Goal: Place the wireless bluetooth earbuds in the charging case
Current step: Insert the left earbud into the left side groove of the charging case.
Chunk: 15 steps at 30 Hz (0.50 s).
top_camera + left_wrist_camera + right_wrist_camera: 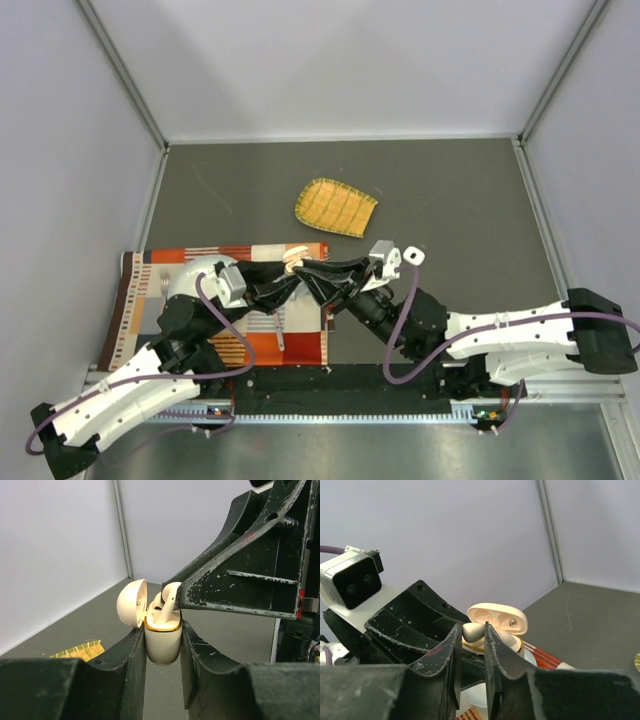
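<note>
Left gripper clamps charging case — right gripper pinches earbud above.

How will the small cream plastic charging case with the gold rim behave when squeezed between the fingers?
The cream charging case looks rigid, probably light. Its glossy rounded shell may slip in the left gripper. The open lid could snap shut if bumped.

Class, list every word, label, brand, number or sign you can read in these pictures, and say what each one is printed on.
No text can be read with certainty.
Charging case: a small round dark logo inside its open lid, too small and blurred to read.
Earbud, yellow woven mat, striped cloth: no lettering shows.
</note>
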Each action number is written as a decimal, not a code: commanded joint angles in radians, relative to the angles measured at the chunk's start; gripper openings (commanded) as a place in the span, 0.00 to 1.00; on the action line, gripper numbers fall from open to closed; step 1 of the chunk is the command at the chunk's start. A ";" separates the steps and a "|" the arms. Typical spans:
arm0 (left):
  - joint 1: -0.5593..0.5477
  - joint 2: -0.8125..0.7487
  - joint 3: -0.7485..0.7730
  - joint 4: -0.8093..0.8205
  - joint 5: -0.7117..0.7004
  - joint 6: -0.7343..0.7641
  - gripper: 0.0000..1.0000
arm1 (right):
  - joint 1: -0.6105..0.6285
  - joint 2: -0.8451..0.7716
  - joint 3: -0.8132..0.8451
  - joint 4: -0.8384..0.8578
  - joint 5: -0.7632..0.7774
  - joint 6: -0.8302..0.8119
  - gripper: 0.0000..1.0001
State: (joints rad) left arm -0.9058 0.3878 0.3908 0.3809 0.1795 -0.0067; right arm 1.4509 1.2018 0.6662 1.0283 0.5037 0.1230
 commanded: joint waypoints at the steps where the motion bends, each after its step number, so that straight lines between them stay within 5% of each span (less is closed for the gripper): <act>1: -0.007 -0.024 0.039 0.066 0.072 0.027 0.00 | 0.002 -0.030 0.078 -0.179 0.094 -0.003 0.00; 6: -0.005 -0.024 0.063 0.042 0.103 0.033 0.00 | 0.003 -0.038 0.174 -0.414 0.147 -0.017 0.00; 15: -0.007 -0.026 0.063 0.049 0.081 0.030 0.00 | 0.002 -0.047 0.168 -0.458 0.185 0.024 0.00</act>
State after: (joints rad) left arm -0.9047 0.3840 0.3965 0.3195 0.2131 0.0196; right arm 1.4593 1.1740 0.8211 0.6537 0.6106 0.1341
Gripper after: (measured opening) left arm 0.331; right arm 0.184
